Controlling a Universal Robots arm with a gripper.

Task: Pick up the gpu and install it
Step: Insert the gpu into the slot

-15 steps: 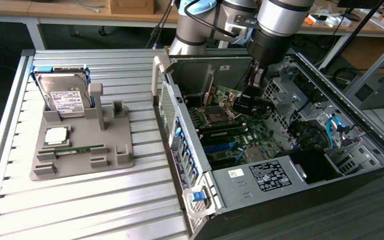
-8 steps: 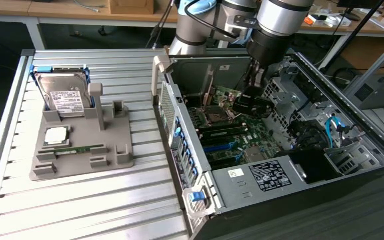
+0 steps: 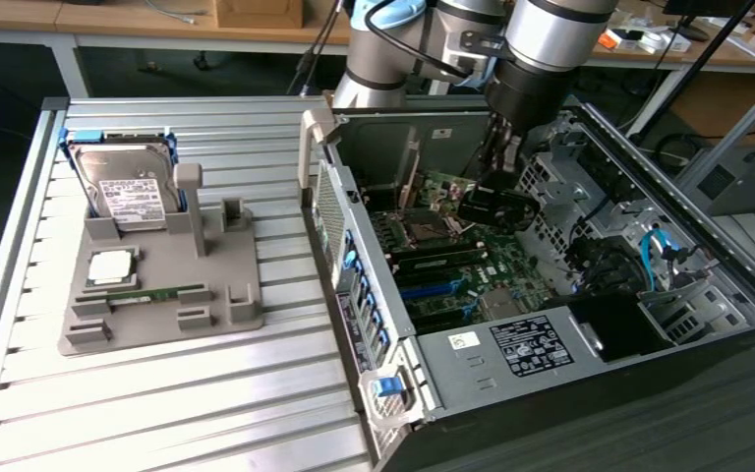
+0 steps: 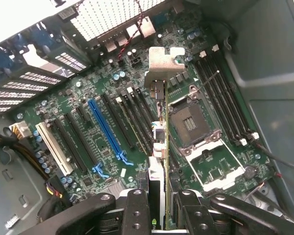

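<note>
I see the tool (image 4: 165,223) partly closed, its two fingers clamped on one graphics card (image 4: 165,147). The card stands on edge inside the one open computer case (image 3: 692,236), over the green motherboard (image 4: 88,98), with its metal bracket (image 4: 164,61) at the end away from the tool. I cannot tell whether it touches a slot. I count one blue slot (image 4: 108,129) on the board. On the bench (image 3: 154,413), at the exterior view's left, one grey holder (image 3: 154,329) carries one hard drive (image 3: 129,187), one processor chip (image 3: 110,265) and one memory stick (image 3: 154,293).
</note>
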